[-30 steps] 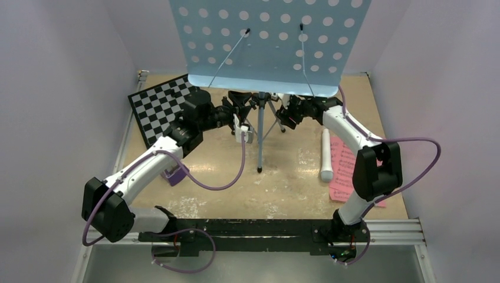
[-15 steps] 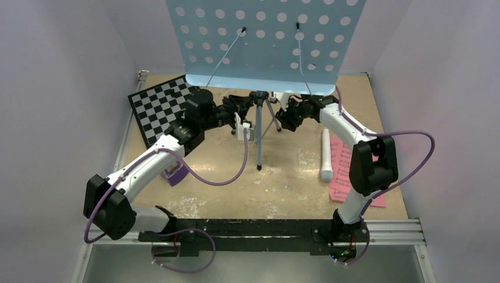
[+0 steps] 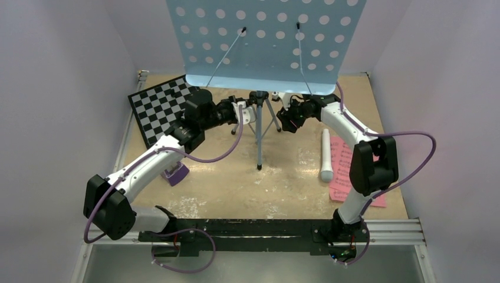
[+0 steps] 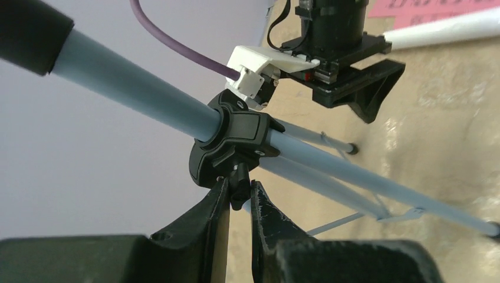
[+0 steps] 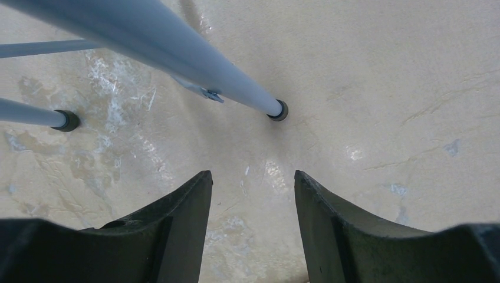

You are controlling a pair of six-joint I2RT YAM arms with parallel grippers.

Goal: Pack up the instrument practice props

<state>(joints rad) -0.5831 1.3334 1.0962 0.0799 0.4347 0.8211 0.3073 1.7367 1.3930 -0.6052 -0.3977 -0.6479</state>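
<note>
Light-blue music stand, its top cut off, stands upright. Left gripper, jaws narrow, pinches the black knob under the tripod collar. Right gripper hangs half open near a tripod foot. Left arm half-hides the purple wedge, and right arm overlaps the pink pages.

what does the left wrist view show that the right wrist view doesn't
Only the left wrist view: the left tool pinching the clamp knob under the stand's black collar, with the white tube and pink pages beyond. Both: the right tool open above the tabletop, two rubber feet of the stand, the grey-blue tripod legs and the tan table.
</note>
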